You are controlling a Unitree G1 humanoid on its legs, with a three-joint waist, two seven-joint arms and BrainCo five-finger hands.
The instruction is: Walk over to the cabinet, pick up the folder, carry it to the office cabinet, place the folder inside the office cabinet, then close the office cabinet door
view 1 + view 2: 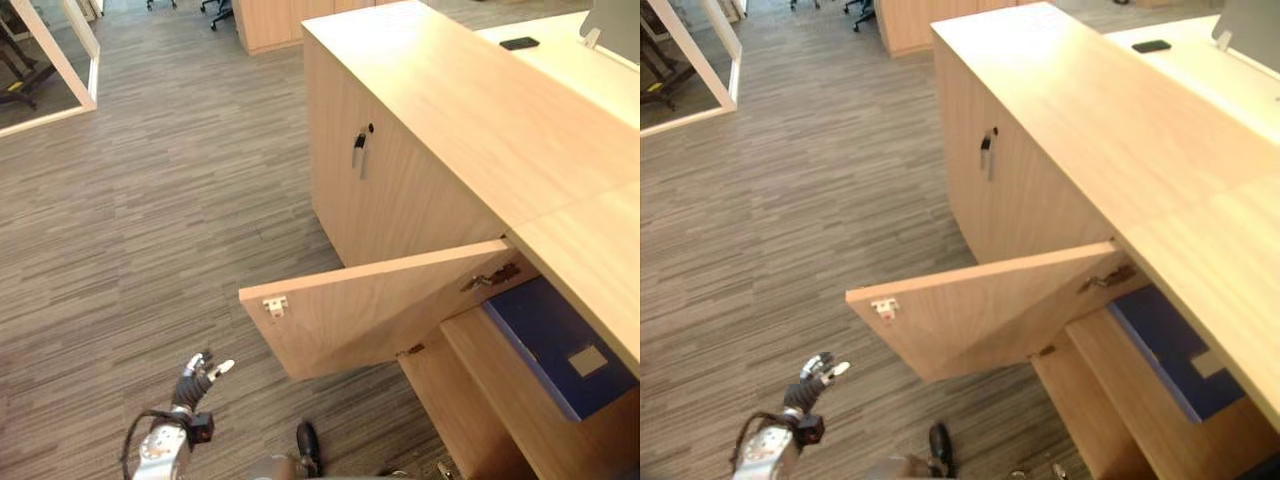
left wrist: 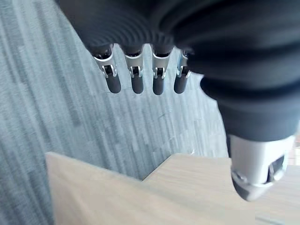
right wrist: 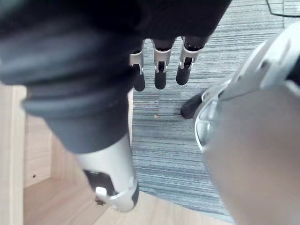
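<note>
While both hands are empty, the carpet [image 1: 150, 200] spreads under their fingers. Well to the right of the left hand's fingers stands the cabinet [image 1: 450, 110], its door [image 1: 370, 310] swung wide open between those fingers and the shelf [image 1: 470, 355]. The folder [image 1: 545, 335], blue, lies flat on that shelf, well apart from the left fingers and beyond the door. Its visible length runs along the shelf's front edge, and its pale-labelled end points toward the robot. The left hand [image 1: 197, 378] hangs low over the carpet, fingers [image 2: 136, 79] straight and slightly apart, touching nothing. The right hand [image 3: 159, 47] has straight fingers [image 3: 160, 77], side by side over the carpet, just beside the cabinet's bottom board. How far the folder lies from them cannot be told.
</note>
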